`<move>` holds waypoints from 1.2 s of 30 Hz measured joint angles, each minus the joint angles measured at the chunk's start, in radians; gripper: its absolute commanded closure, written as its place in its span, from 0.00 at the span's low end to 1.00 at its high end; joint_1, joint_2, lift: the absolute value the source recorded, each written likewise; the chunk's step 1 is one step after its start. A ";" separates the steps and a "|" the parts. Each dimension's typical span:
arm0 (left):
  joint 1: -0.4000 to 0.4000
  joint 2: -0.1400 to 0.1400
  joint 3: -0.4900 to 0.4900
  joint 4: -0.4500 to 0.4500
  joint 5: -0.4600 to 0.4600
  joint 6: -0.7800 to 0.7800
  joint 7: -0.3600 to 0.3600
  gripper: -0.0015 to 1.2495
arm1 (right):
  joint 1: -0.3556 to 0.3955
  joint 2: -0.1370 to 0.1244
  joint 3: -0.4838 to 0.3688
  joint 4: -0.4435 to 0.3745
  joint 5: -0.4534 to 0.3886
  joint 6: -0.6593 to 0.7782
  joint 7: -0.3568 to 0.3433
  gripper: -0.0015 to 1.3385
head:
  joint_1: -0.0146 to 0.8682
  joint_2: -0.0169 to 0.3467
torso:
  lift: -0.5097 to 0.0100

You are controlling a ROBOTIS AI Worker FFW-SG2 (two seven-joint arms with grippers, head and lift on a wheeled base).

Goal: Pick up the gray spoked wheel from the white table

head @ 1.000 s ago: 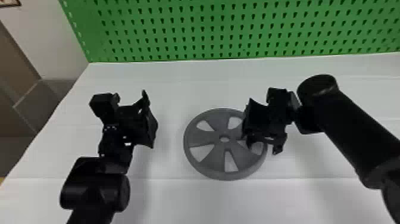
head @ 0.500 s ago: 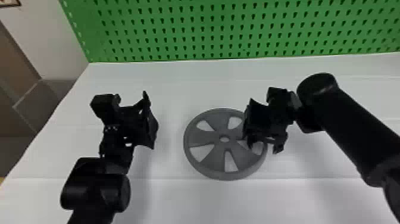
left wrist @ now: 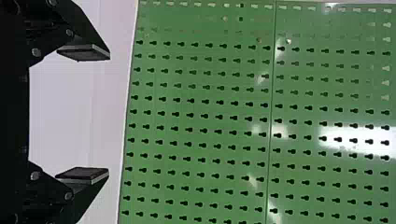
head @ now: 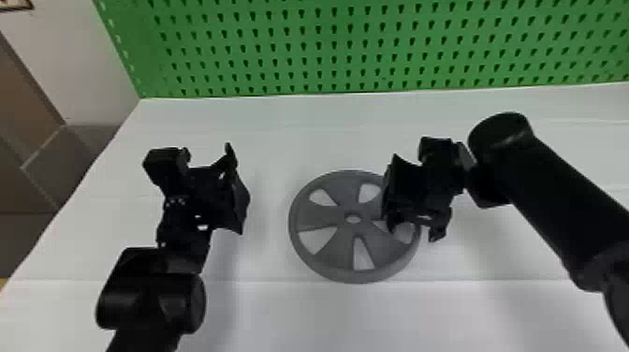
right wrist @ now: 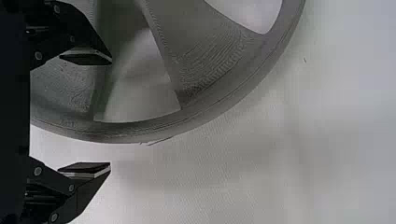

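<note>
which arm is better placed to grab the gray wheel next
Probably the right. In the head view its gripper hovers over the wheel's right side, and in its wrist view the open fingers straddle the rim. The left gripper is open too, but off to the wheel's left, facing the green pegboard.

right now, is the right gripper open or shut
Open: in the right wrist view, the right gripper has its two black fingers wide apart, with a gap between them.
</note>
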 measured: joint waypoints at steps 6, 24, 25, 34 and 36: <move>0.000 0.000 -0.001 0.000 0.000 0.000 0.000 0.30 | -0.003 0.000 0.011 0.000 0.008 0.005 0.000 0.34 | 0.90 0.40 | 0.86; -0.001 0.000 -0.001 0.002 0.002 0.000 0.000 0.30 | -0.007 0.001 0.007 0.001 0.009 0.024 -0.002 0.35 | 0.90 0.40 | 0.86; -0.001 0.000 -0.001 0.002 0.002 0.000 0.000 0.30 | -0.007 0.001 0.005 0.003 0.008 0.025 -0.002 0.35 | 0.90 0.40 | 0.86; -0.003 0.000 -0.003 0.003 0.001 0.000 0.000 0.30 | -0.010 0.000 -0.016 0.032 -0.007 0.028 -0.002 0.38 | 0.90 0.40 | 0.86; -0.004 0.000 -0.004 0.004 0.001 0.000 0.000 0.30 | -0.011 0.000 -0.015 0.033 -0.007 0.028 -0.002 0.38 | 0.90 0.40 | 0.86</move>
